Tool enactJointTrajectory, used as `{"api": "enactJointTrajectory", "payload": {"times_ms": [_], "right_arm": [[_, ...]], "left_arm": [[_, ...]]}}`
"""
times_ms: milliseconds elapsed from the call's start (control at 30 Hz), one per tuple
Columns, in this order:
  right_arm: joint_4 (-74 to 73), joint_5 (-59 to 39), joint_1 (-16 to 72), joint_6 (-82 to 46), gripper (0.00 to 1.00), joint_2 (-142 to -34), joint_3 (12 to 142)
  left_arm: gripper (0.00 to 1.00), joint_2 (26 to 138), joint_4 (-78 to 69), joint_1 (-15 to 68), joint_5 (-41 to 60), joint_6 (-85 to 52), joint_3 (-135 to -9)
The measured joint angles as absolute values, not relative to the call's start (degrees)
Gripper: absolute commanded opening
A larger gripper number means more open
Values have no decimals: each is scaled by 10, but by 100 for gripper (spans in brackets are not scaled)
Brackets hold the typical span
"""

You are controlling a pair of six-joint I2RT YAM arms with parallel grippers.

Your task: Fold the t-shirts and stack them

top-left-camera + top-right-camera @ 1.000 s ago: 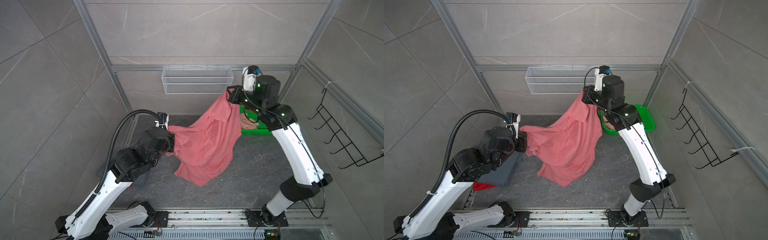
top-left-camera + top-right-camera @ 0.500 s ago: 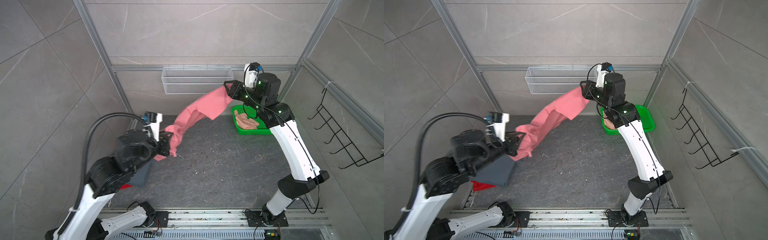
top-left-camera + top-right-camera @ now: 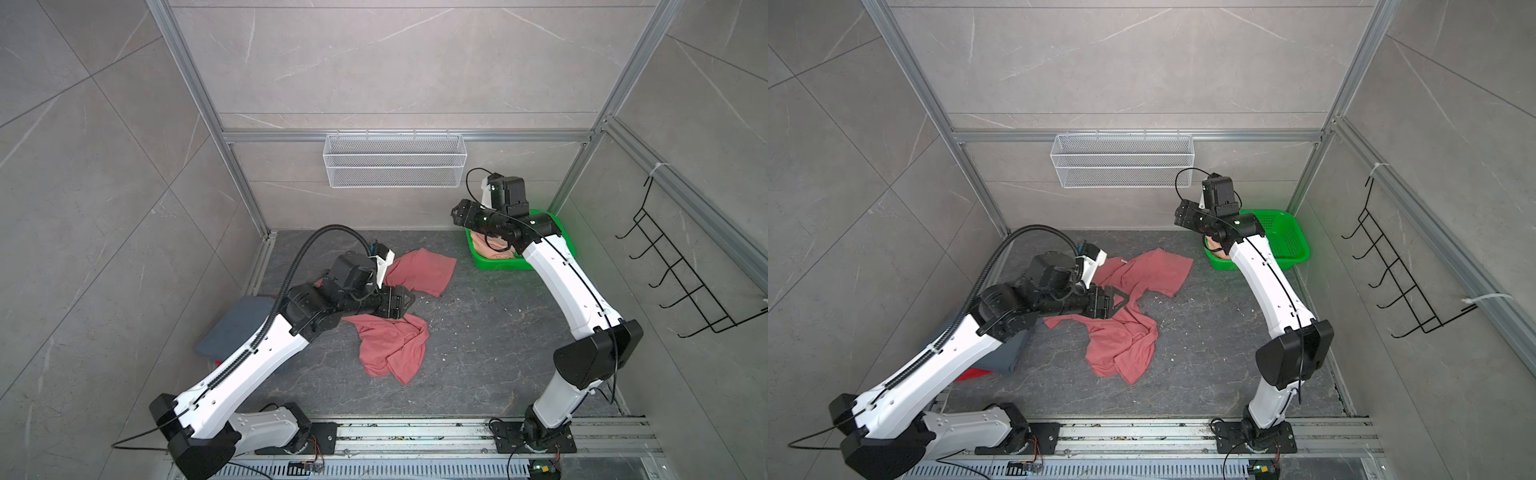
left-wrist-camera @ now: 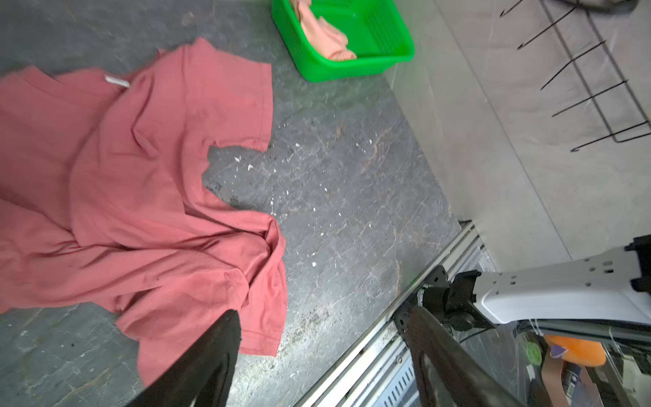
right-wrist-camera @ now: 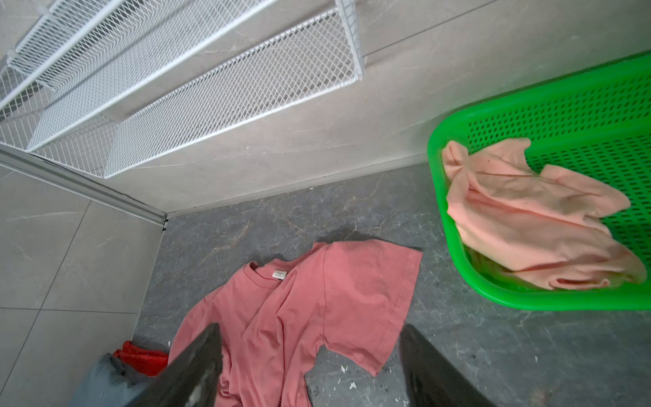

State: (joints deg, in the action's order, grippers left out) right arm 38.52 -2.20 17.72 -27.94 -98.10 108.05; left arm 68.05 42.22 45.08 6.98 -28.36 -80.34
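Coral pink t-shirt (image 3: 390, 349) fallen to floor (image 3: 478, 345), left hand (image 3: 409, 301) spread, right hand (image 3: 455, 214) spread

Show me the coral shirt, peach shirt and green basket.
coral shirt (image 3: 390, 349): a top view, crumpled lower half
peach shirt (image 5: 521, 218): right wrist view, cloth middle
green basket (image 3: 1281, 237): a top view, bare mesh

we no longer hold the coral pink t-shirt (image 3: 392, 345) stretched in the air between our two arms: it now lies rumpled around the middle of the tabletop (image 3: 490, 340). our left gripper (image 3: 409, 300) and right gripper (image 3: 455, 214) have both let go, jaws apart. the left has swung toward the middle, over the cloth; the right hangs slightly lower.
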Motion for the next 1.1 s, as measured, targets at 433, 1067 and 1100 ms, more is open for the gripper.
{"api": "enactJointTrajectory", "payload": {"times_ms": [433,1067,1100], "right_arm": [[288,-49,337,-364,73,-876,711],[116,-11,442,-510,71,-946,518],[109,-10,442,-512,69,-952,518]], "left_arm": [[74,778,403,313,30,-313,-680],[68,926,262,309,97,-411,-608],[68,926,256,317,98,-419,-604]]}}
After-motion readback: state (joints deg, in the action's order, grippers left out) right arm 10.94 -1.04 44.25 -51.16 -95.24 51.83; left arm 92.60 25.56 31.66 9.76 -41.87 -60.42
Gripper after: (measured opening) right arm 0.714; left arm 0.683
